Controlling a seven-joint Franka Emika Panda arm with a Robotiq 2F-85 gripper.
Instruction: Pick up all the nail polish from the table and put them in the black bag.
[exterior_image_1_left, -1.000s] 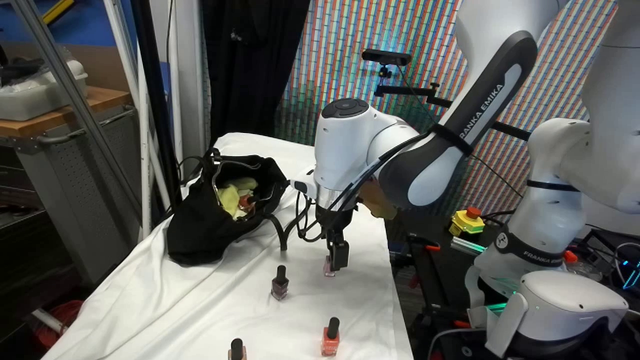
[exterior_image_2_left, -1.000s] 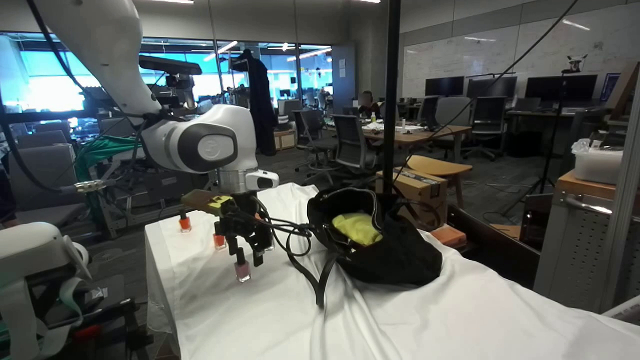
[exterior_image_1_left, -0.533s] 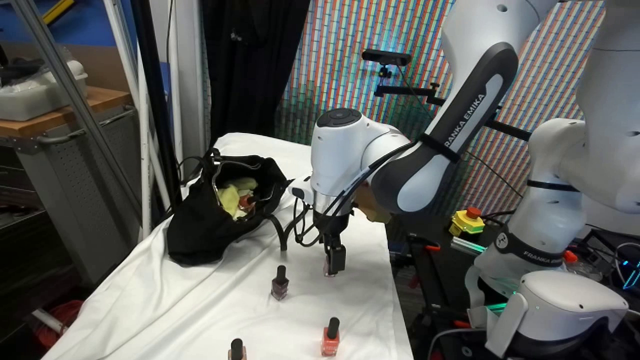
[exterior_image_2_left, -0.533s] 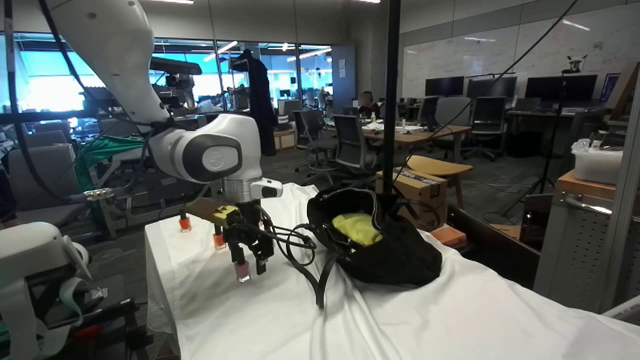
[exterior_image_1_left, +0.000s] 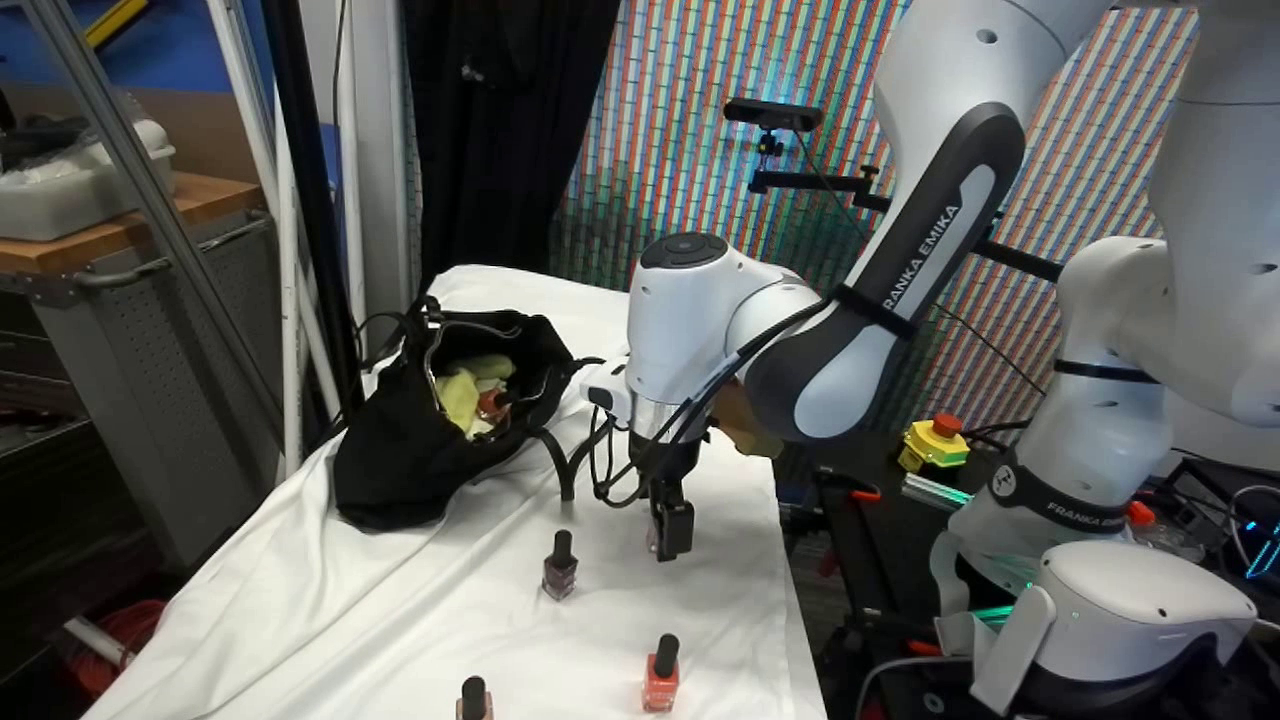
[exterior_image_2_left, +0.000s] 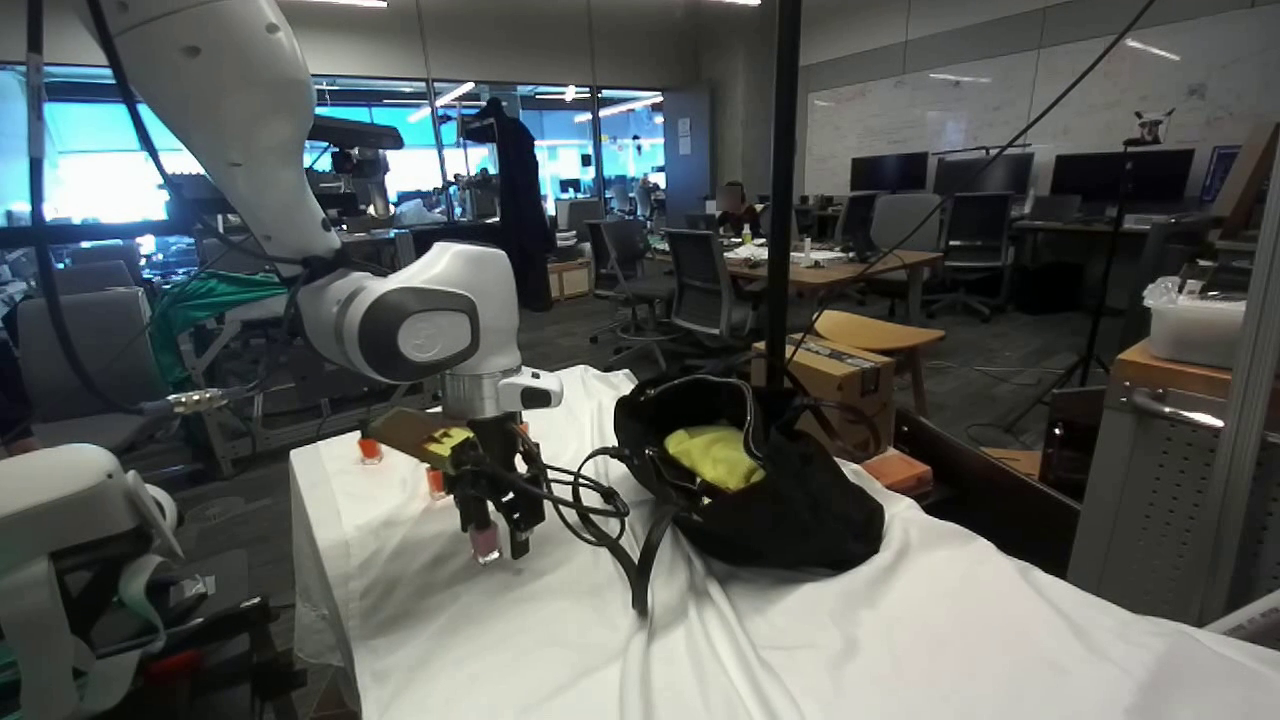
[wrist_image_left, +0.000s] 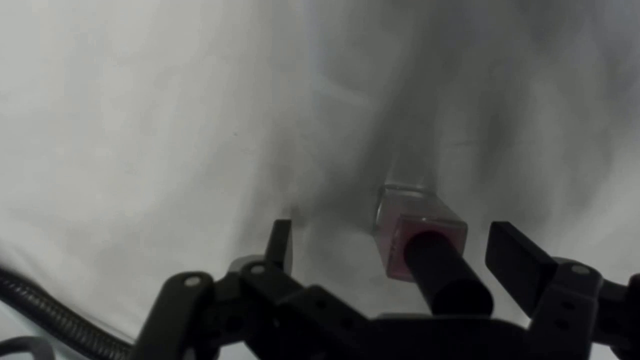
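Jaws apart, either side of the upright pink glass nail polish bottle (wrist_image_left: 432, 250) on the white-draped table (exterior_image_1_left: 605, 630) — reddish item (exterior_image_1_left: 490, 405) in the slouchy black fabric bag (exterior_image_1_left: 405, 470), maybe one done — at least dark bottle (exterior_image_1_left: 560, 572), red-orange bottle (exterior_image_1_left: 660, 680), peach bottle (exterior_image_1_left: 476, 699) left.

In an exterior view | robot forearm (exterior_image_1_left: 922, 252): "RANKA EMIKA" | black base band (exterior_image_1_left: 1060, 508): "FRANKA E", rest unclear

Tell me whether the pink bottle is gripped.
No: in the wrist view the gripper stands open, cloth showing between the pink bottle and both fingers.
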